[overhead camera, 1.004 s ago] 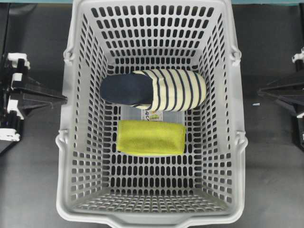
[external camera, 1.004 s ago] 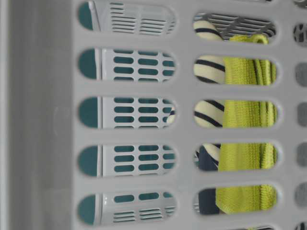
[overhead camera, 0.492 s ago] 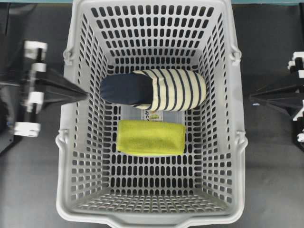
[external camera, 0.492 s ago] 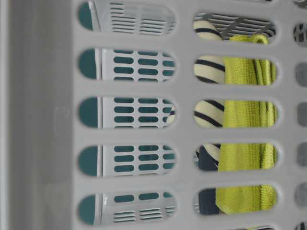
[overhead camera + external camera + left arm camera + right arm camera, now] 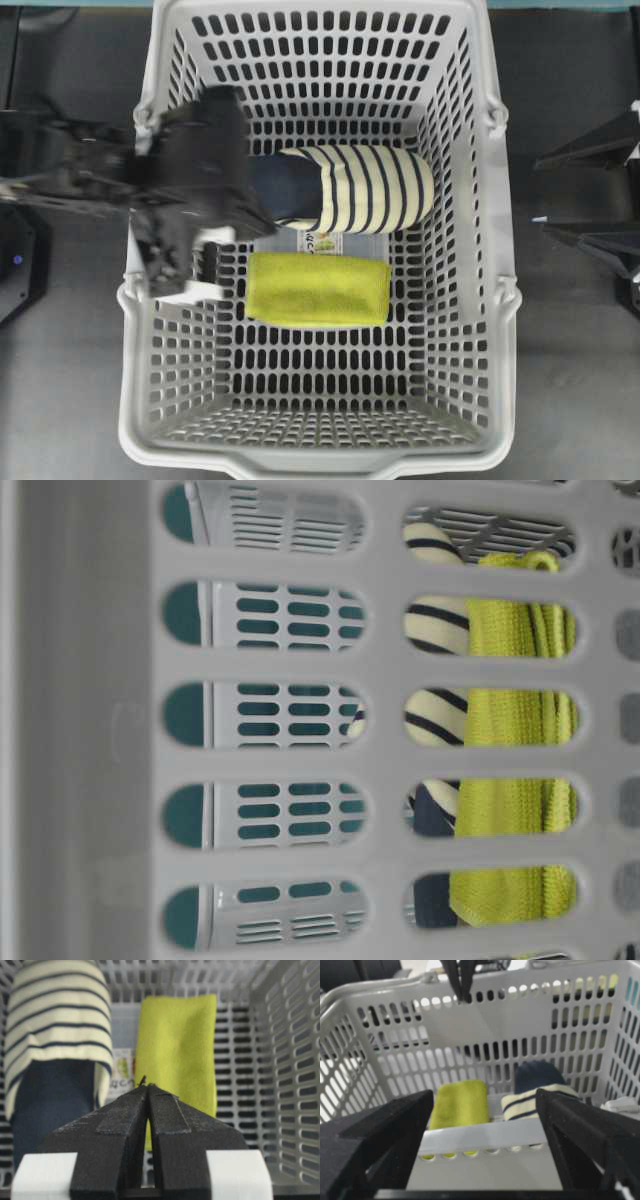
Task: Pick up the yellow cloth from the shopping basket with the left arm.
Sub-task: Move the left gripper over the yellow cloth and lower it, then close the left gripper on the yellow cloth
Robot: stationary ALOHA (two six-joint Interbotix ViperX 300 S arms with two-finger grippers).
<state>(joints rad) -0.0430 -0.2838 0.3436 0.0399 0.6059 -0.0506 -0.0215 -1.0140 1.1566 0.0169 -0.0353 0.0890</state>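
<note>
Left gripper (image 5: pixel 146 1091) pressed together above the basket (image 5: pixel 150 100) at frame left, probably lining up on yellow cloth (image 5: pixel 318 288); right gripper (image 5: pixel 485 1110) spread, parked outside.

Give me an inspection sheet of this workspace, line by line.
Surface: dark tabletop under the shopping basket.
Job's things: yellow cloth lies flat on the basket floor, ungrasped.
Clutter: striped slipper beside the cloth; a printed label on the floor between them.
Grippers: left tool shut, over the basket's left wall, short of the cloth; right tool open, outside the basket.
Cables: nothing seen.
Surroundings: teal strip along the far edge.
</note>
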